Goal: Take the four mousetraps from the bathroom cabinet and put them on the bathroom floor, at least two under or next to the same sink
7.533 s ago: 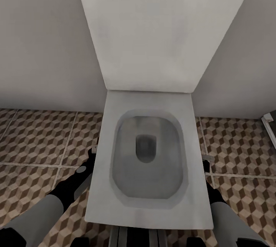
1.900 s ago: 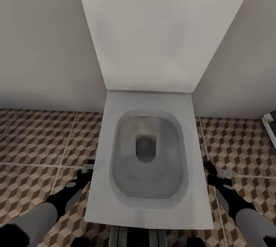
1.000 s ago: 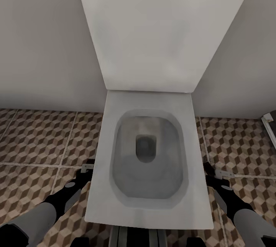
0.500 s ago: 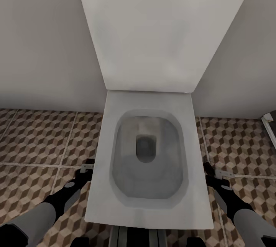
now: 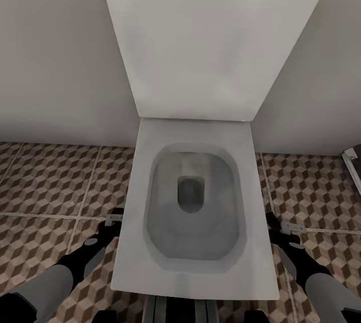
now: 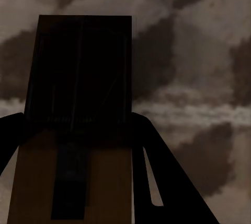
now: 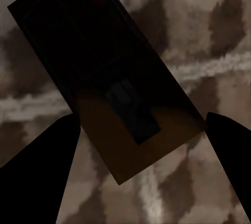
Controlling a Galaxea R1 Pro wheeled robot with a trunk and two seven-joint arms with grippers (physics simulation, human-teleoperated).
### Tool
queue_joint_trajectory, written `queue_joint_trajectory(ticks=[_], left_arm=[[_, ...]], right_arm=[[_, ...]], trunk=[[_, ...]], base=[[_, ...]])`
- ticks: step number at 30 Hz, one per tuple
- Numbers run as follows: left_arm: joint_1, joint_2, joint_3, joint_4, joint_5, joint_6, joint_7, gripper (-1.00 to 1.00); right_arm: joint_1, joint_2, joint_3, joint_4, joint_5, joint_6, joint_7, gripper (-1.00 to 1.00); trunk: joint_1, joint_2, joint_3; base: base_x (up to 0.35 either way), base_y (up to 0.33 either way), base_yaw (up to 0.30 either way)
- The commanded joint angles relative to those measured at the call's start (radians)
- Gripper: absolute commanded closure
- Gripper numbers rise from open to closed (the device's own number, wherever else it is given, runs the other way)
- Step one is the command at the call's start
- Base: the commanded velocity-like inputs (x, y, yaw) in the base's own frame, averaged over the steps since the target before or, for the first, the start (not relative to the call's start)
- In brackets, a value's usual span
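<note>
While each hand [image 5: 114, 217] [image 5: 287, 226] flanks the toilet [image 5: 195, 212], wrist views show mousetraps [image 6: 78, 119] [image 7: 107, 72].

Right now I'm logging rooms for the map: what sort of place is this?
A bathroom, most likely: a white toilet with its lid raised against the wall, on cube-patterned floor tiles.

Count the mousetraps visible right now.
2. One mousetrap sits between the left gripper's fingers, one at the right gripper, both over the floor. Others may be hidden.
</note>
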Motion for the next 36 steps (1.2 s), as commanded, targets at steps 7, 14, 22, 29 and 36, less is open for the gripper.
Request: queue_joint_trajectory(ticks=[7, 14, 22, 29, 36], left_arm=[[-0.001, 0.001, -0.008, 0.0, 0.008, -0.004, 0.0, 1.0], [-0.001, 0.0, -0.008, 0.0, 0.008, -0.003, 0.0, 1.0], [-0.001, -0.001, -0.008, 0.0, 0.008, -0.002, 0.0, 1.0], [-0.001, -0.001, -0.008, 0.0, 0.008, -0.002, 0.0, 1.0], [-0.001, -0.001, -0.008, 0.0, 0.008, -0.002, 0.0, 1.0]], right_arm=[[0.0, 0.002, 0.002, 0.001, -0.005, -0.001, -0.001, 1.0], [0.0, 0.003, 0.003, 0.004, -0.004, -0.001, -0.001, 1.0], [0.0, 0.023, 0.005, 0.035, 0.001, -0.004, -0.001, 1.0], [0.0, 0.027, 0.006, 0.04, 0.002, -0.004, -0.001, 1.0], [0.0, 0.028, 0.006, 0.04, 0.002, -0.004, -0.001, 1.0]], trunk=[[0.0, 0.0, 0.0], [0.0, 0.0, 0.0], [0.0, 0.0, 0.0], [0.0, 0.0, 0.0], [0.0, 0.0, 0.0]], base=[[0.0, 0.0, 0.0], [0.0, 0.0, 0.0], [0.0, 0.0, 0.0], [0.0, 0.0, 0.0], [0.0, 0.0, 0.0]])
